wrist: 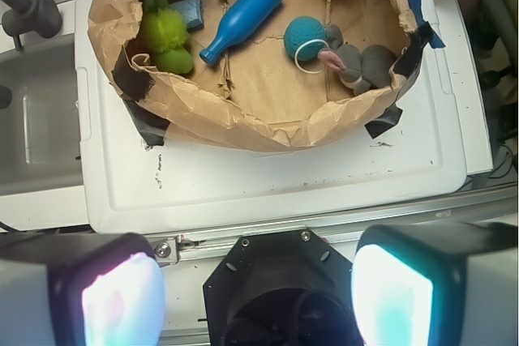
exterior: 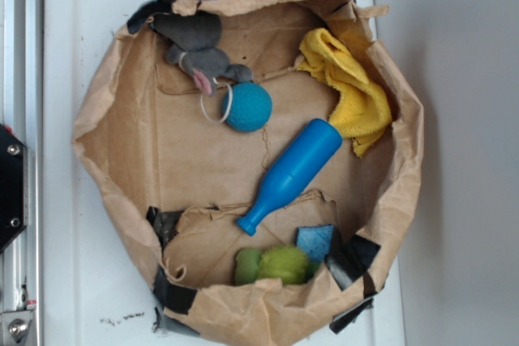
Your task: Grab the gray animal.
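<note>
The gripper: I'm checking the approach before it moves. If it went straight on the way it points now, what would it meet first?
Probably the white tray, just short of the paper bag, not the gray animal. The open gripper looks down there, though depth is unclear.

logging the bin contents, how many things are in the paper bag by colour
gray: 1, the gray animal
blue: 3, the ball, the bottle, the small blue sponge piece
yellow: 1, the cloth
green: 1, the fuzzy plush
total: 6
</note>
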### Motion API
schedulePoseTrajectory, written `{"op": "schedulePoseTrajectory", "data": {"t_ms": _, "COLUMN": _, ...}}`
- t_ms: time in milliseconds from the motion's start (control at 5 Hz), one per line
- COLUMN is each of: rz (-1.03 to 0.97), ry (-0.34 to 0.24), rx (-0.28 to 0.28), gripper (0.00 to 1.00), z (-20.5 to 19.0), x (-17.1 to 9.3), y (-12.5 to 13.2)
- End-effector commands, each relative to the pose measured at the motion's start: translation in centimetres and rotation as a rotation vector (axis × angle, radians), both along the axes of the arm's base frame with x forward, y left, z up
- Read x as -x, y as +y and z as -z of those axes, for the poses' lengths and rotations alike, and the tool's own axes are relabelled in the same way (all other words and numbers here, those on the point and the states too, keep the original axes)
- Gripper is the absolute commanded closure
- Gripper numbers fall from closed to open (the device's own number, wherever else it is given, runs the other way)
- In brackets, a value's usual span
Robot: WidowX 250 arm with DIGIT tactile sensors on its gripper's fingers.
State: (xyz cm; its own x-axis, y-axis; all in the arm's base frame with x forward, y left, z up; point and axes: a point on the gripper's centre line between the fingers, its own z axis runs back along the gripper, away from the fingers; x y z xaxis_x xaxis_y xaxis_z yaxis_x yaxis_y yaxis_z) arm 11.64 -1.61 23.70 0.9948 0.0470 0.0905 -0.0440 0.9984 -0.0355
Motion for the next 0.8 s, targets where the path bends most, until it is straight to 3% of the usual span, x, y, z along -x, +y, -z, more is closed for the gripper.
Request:
{"op": "schedulePoseTrajectory", "data": {"t_ms": 0, "rz": 0.0, "ry": 0.0, "rx": 0.0, "gripper": 0.0, "z": 0.0, "x": 0.0, "y": 0.0}}
{"op": "schedulePoseTrajectory", "data": {"t_ms": 200, "rz": -0.106, "ry": 0.013, "rx": -0.01, "gripper": 0.0, "z": 0.3, "x": -4.1, "y": 1.7}}
{"op": "schedulePoseTrajectory", "data": {"t_ms": 400, "rz": -0.121, "ry": 0.012, "rx": -0.017, "gripper": 0.0, "z": 0.6, "x": -6.1, "y": 3.0}}
{"op": "schedulePoseTrajectory", "data": {"t_ms": 600, "rz": -0.053, "ry": -0.007, "rx": -0.058, "gripper": 0.0, "z": 0.9, "x": -7.5, "y": 4.1}}
